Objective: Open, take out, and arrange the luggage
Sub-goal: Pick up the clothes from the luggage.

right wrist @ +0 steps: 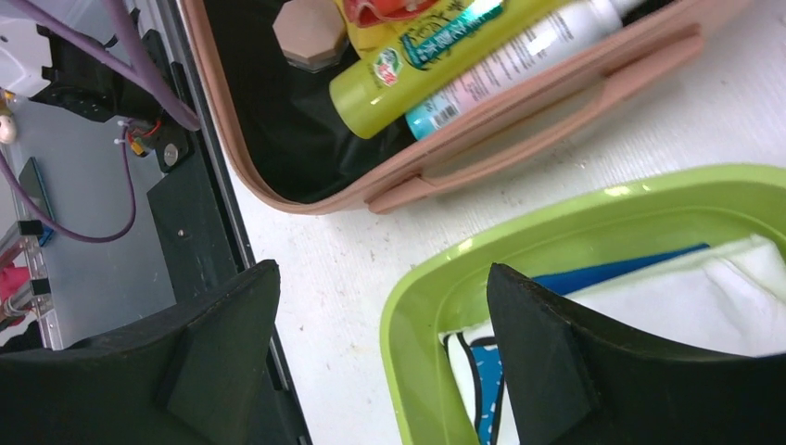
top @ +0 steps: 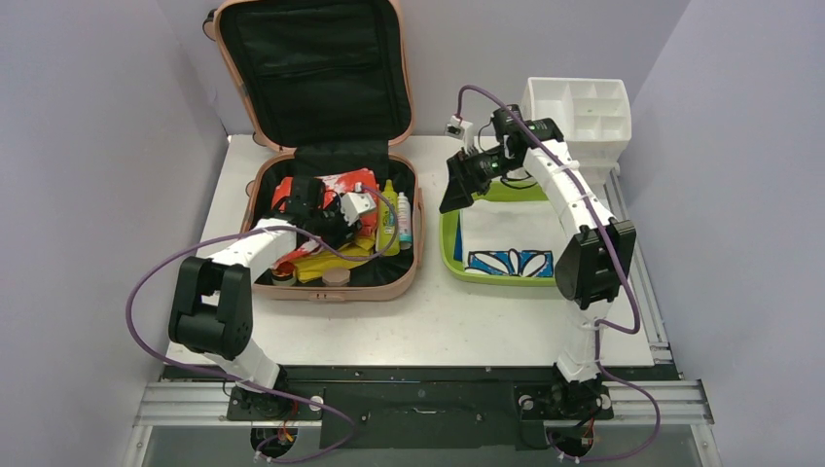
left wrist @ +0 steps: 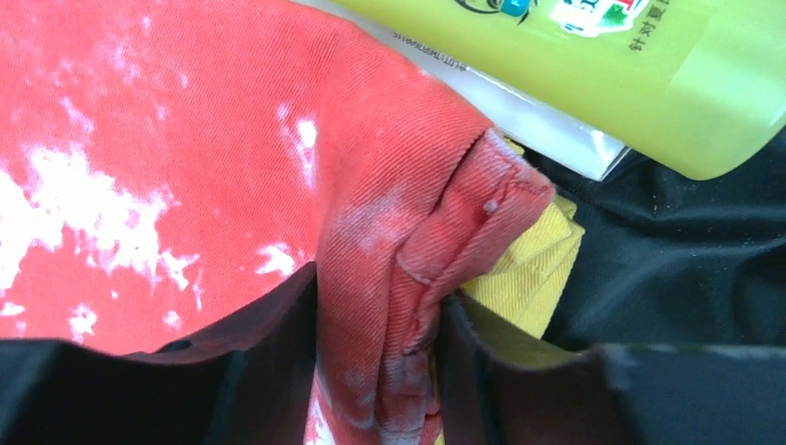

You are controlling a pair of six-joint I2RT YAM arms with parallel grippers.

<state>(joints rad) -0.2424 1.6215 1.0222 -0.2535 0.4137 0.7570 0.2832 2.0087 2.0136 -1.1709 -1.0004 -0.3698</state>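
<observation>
Left fingers (top: 311, 199) narrow, pinching a fold of red cloth (left wrist: 185, 139) inside the open luggage (top: 336, 289) beneath them on the surface (top: 438, 321), so lift slowly, clear of the bottle (left wrist: 602, 83) just beyond, while right fingers (top: 455, 193) hang wide over the green tray (top: 449, 255).

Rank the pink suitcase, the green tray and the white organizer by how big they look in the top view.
1. Pink suitcase, clearly largest, with its lid open.
2. Green tray.
3. White organizer, which sits farther back, so its true size is less sure.
</observation>
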